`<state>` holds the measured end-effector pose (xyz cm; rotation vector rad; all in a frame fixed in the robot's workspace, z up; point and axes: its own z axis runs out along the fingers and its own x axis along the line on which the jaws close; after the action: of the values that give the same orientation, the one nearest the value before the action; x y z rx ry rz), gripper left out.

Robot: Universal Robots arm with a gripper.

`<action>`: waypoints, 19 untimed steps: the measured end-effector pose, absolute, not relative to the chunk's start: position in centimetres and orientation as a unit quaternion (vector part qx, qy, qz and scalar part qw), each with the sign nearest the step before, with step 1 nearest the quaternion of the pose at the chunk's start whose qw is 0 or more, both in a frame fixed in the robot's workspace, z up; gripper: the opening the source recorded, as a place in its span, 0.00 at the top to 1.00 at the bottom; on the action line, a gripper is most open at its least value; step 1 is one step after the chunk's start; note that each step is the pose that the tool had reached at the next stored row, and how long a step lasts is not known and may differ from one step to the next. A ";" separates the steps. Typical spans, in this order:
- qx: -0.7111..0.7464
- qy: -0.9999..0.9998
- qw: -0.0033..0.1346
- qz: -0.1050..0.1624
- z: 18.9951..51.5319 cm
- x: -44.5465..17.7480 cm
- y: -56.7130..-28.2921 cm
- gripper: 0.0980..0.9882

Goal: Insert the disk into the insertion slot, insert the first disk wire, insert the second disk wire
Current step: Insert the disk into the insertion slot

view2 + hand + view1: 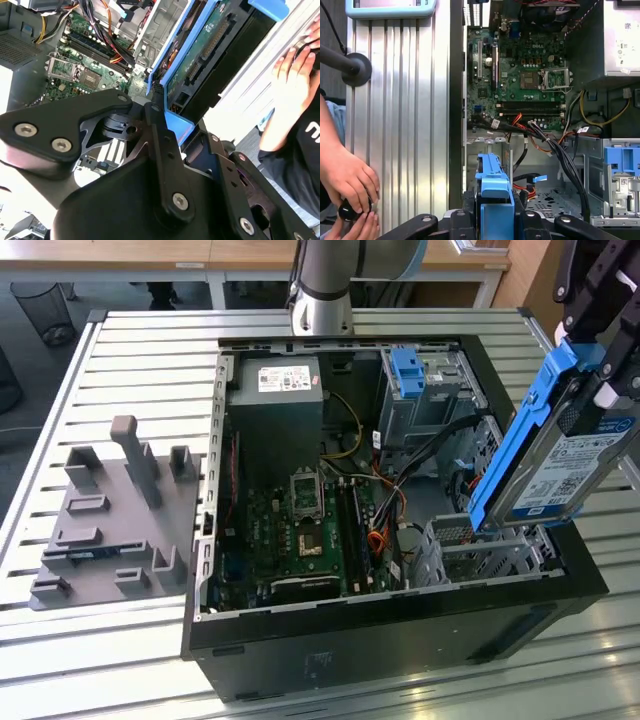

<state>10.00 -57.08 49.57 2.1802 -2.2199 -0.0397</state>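
Note:
In the exterior view my gripper (592,380) is shut on the disk (572,468), a silver drive with a white-and-blue label in a blue caddy frame. The disk hangs steeply tilted, its lower end just above the insertion slot (478,548), the low perforated cage in the open computer case's near corner at the exterior view's right. The second wrist view shows the disk's green circuit-board underside (207,47) and the black fingers (159,131) clamping the blue frame. The first wrist view shows the caddy edge (492,192) held between the jaws above the cage floor (547,200).
The taller grey cage with a blue tab (408,375) stands behind the slot. Loose cables (400,490), the motherboard (300,525) and the power supply (275,415) fill the case. A grey fixture plate (110,510) lies at the exterior view's left. A person's hand (347,180) rests on the table.

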 end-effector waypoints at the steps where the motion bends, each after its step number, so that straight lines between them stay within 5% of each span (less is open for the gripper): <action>1: 0.701 -0.713 0.015 -0.013 49.5 10.0 -57.1 0.70; 19: 0.706 -0.708 0.014 -0.013 47.3 9.6 -55.7 0.70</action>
<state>9.61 -55.67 47.29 2.1969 -2.2049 -0.0394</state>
